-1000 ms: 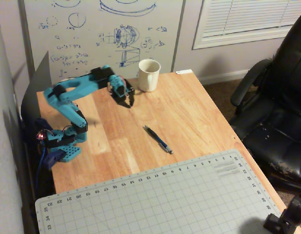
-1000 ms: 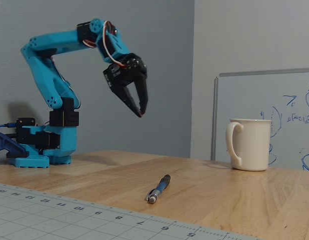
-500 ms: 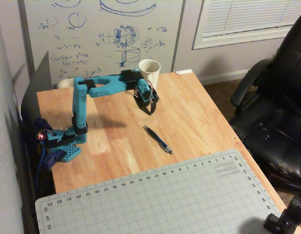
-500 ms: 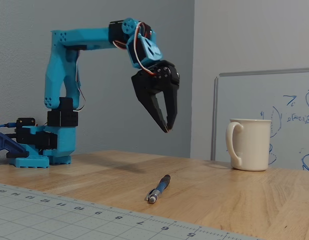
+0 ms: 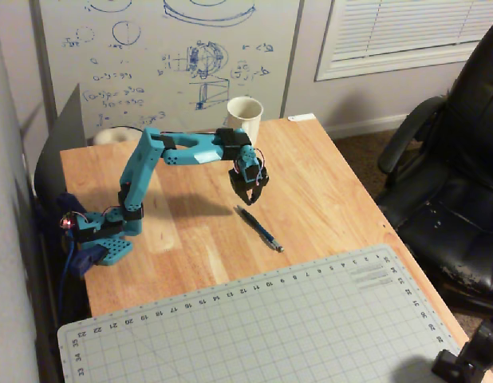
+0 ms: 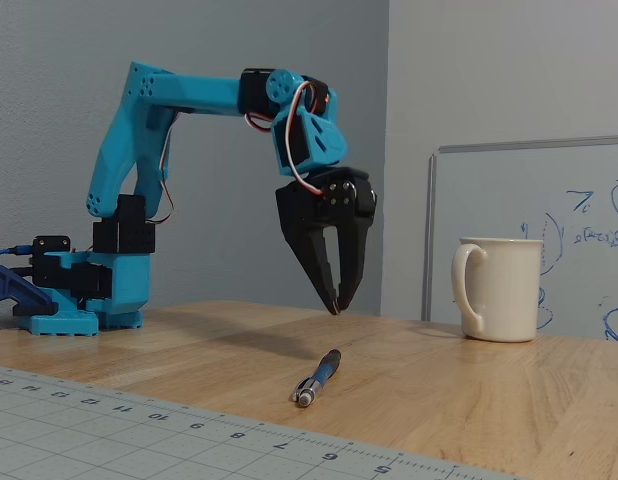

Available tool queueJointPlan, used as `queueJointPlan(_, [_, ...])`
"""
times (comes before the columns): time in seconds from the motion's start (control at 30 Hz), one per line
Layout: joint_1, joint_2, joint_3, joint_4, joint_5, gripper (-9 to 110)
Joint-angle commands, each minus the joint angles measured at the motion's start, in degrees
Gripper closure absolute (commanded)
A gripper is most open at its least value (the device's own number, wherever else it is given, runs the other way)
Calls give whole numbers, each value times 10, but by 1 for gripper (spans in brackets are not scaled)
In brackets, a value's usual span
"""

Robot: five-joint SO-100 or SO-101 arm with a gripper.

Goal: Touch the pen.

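Pen [image 6: 319, 377] lies flat on the bare wooden table [image 5: 326, 191], near its middle, between the cream mug [image 6: 501, 289] at the far edge and the gridded cutting mat [image 5: 254, 327] that covers the near end. The mug stands upright by the whiteboard [image 5: 167, 56]; what it contains cannot be told. The black gripper [image 6: 335, 306] hangs above the pen's far end, tips pointing down and nearly together, holding nothing. Open wood lies all around the pen, toward the office chair [image 5: 454, 183] side too.
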Motion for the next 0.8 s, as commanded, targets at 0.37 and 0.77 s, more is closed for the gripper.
queueJointPlan(0.37, [-2, -37, -59, -10, -7, 101])
queueJointPlan(0.77, [-4, -101, -105, -11, -7, 101])
